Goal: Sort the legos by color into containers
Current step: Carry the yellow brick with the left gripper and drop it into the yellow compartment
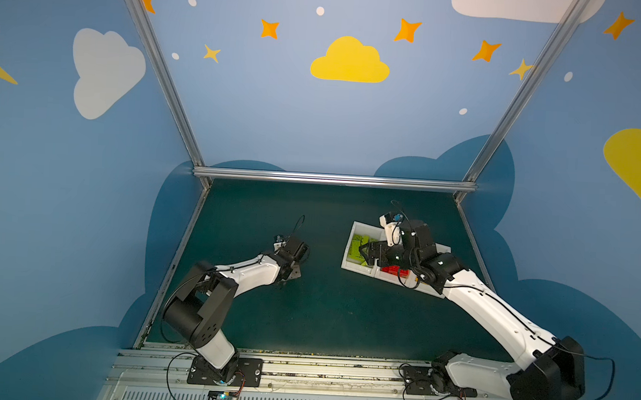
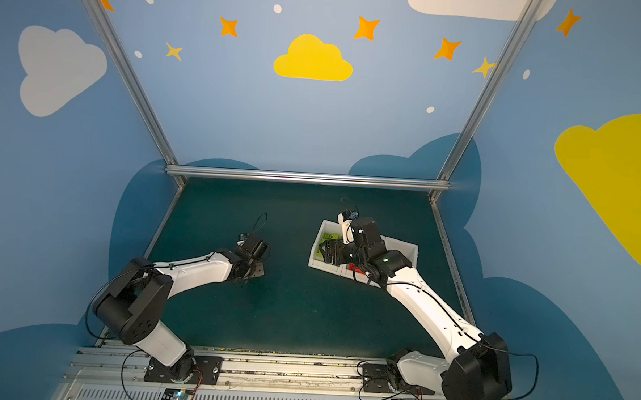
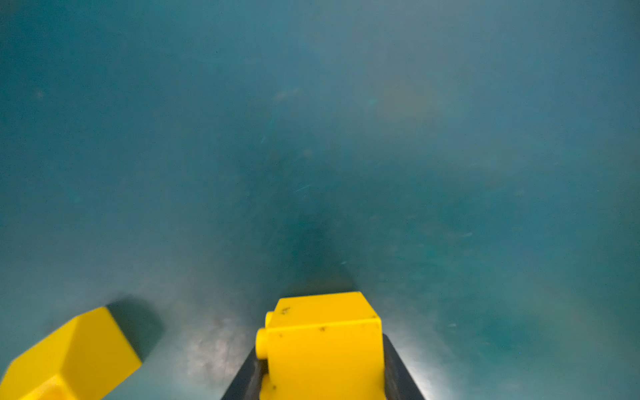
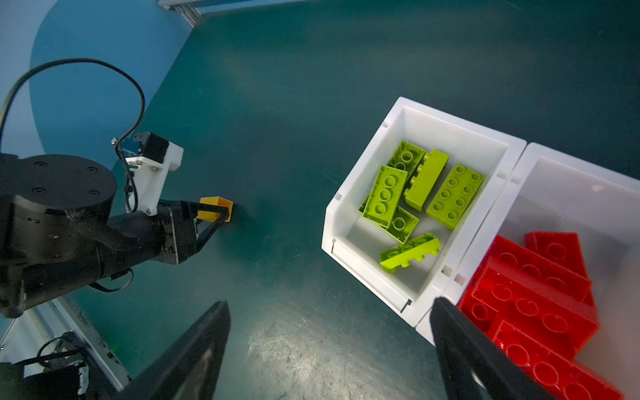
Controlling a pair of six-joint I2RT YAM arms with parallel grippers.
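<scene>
**Top views.** Two arms. One row of three white containers (image 1: 346, 265) (image 2: 312, 262) sits on the right half of the green mat (image 1: 324, 314).
- The lime bin (image 1: 352, 231), at the row's left end, holds lime bricks (image 1: 355, 248).
- The red bin (image 1: 382, 276), in the middle, holds red bricks (image 1: 391, 269).
- The third bin is mostly behind the right arm, so its contents cannot be read.
- The right gripper (image 1: 364, 250) hangs over the lime bin.
- The left gripper (image 1: 288, 278) is down at the mat, well apart from the row. In both top views the wrist hides how its jaws stand.

**Left wrist view.** Two yellow pieces, which the top views do not show.
- One yellow brick (image 3: 323, 346) has its studs facing sideways and dark specks on its faces. It sits between two dark fingers (image 3: 242, 379) that press on both of its sides.
- A second yellow brick (image 3: 72, 356) lies loose on the mat near it, not touching.

**Right wrist view.**
- Six lime bricks counted, rectangular and jumbled, some on edge.
- At least four red bricks, piled and cut off by the frame edge.
- The right gripper's fingers (image 4: 197, 343) stand wide apart with nothing between them.
- The left gripper shows from the side, closed on the yellow brick low at the mat.
</scene>
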